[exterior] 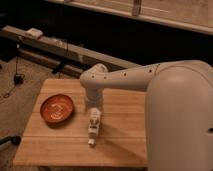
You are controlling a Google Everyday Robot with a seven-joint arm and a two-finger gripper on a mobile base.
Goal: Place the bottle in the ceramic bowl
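Observation:
The orange-red ceramic bowl (57,109) with a pale swirl inside sits on the left part of the wooden table (125,125). The slim whitish bottle (93,131) is on the table just right of the bowl, narrow end toward the front edge. My white arm reaches in from the right and bends down over the table. The gripper (94,112) is at the bottle's far end, right above it and largely hidden under the wrist. I cannot tell whether it is holding the bottle. The bottle is outside the bowl, about a hand's width from its rim.
My large white arm and body (175,115) cover the right side of the table. A long dark bench or rail (65,47) runs behind the table, with a small pale object (34,33) on it. Cables lie on the carpet at the left (17,77).

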